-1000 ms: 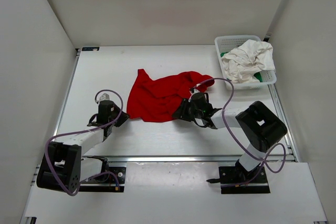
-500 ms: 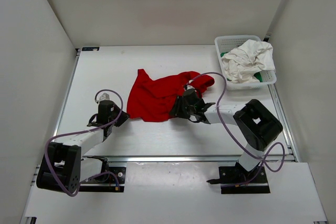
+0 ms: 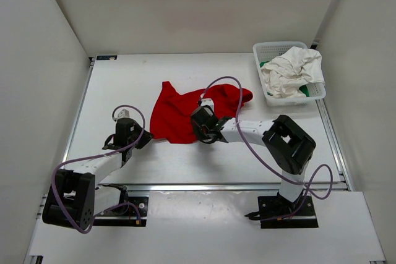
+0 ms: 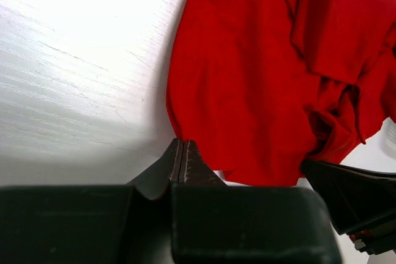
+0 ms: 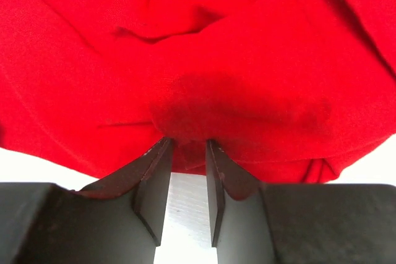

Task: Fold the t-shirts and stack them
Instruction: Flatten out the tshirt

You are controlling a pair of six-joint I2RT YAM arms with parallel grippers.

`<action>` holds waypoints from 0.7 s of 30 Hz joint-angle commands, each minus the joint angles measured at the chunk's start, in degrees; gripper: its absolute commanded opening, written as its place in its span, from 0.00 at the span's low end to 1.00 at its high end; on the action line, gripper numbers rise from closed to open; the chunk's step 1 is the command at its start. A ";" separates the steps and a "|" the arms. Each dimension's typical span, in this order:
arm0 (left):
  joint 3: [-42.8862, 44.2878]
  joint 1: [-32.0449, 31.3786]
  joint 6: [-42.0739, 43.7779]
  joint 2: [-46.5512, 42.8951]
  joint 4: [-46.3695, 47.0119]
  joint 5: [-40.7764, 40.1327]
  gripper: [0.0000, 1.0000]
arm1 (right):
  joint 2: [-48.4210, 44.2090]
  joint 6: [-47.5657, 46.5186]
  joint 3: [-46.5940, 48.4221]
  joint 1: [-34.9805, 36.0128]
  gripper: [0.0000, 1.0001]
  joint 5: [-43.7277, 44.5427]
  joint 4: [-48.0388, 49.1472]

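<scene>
Is about to pinch near hem of crumpled red shirt [image 3: 179, 112], mid-table, with right gripper [image 5: 185, 146]. Holds left gripper [image 4: 179, 146] pressed together at its left edge, cloth between unclear. Leaves white shirt [image 3: 291, 69] and green shirt [image 3: 304, 91] heaped in basket [image 3: 266, 46]. Shows nothing folded or stacked yet.

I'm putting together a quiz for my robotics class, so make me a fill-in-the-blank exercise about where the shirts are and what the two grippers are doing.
The right gripper is about to pinch the red t-shirt, which lies on the ___. The white t-shirt sits bunched in the mesh ___. Beside it peeks a bit of ___ cloth. The left gripper is not open but ___.
Missing words: table, basket, green, shut.
</scene>
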 commanded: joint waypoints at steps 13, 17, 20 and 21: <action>2.53 0.04 0.22 -0.60 0.85 1.41 0.00 | -8.50 -0.83 -6.14 -1.04 0.02 5.29 -1.31; 3.76 1.62 0.39 -0.95 0.33 1.85 0.00 | -16.41 -1.18 -10.36 -2.53 0.00 3.45 -1.92; 4.72 2.94 1.01 -1.48 -0.46 2.12 0.00 | -25.96 -2.93 -14.22 -2.36 0.00 2.91 -5.87; 5.42 3.55 0.92 -1.57 -0.46 2.55 0.00 | -30.00 -3.03 -15.45 -2.80 0.00 1.69 -8.23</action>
